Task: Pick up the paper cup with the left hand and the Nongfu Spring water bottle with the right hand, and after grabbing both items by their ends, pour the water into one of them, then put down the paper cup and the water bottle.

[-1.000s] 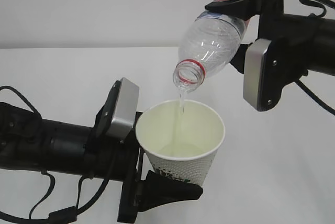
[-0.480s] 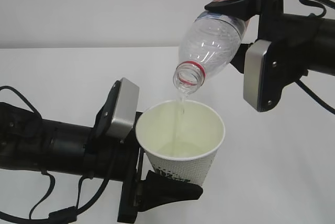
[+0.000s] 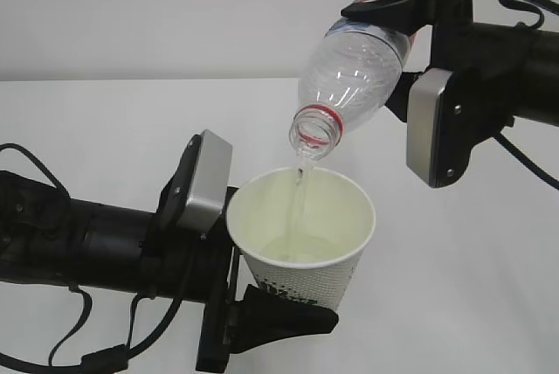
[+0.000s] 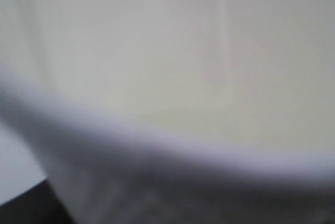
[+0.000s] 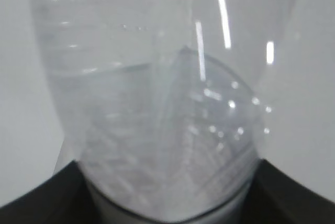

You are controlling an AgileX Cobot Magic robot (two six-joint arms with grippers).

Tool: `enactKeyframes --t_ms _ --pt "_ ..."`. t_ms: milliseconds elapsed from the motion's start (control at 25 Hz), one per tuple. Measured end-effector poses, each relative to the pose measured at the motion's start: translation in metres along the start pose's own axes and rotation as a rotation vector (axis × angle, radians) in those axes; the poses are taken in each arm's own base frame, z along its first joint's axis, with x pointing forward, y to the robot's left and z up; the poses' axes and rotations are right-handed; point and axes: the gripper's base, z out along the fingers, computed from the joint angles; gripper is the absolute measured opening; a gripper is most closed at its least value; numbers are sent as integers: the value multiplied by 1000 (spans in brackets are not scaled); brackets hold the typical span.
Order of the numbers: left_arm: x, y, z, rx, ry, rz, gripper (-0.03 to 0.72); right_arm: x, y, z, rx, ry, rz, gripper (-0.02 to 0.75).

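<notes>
In the lower middle of the exterior frame, the black left hand (image 3: pixel 262 304) with its grey rectangular plate has its jaws pinching the base of the small white paper cup (image 3: pixel 302 238), dotted, with a green logo, tipped slightly. At upper right, the black right hand (image 3: pixel 410 38) has its jaws clamped on the clear plastic Nongfu Spring water bottle (image 3: pixel 349 68), tilted mouth-down above the cup. A thin stream of clear water (image 3: pixel 301 183) falls into the cup above the white worktop (image 3: pixel 105 121).
</notes>
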Motion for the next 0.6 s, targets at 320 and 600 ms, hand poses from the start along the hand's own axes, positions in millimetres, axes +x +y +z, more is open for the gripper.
enactKeyframes --t_ms 320,600 --pt "0 0 0 -1 1 0 528 0 0 0 0 0 -7 475" --pt "0 0 0 -1 2 0 528 0 0 0 0 0 -11 475"
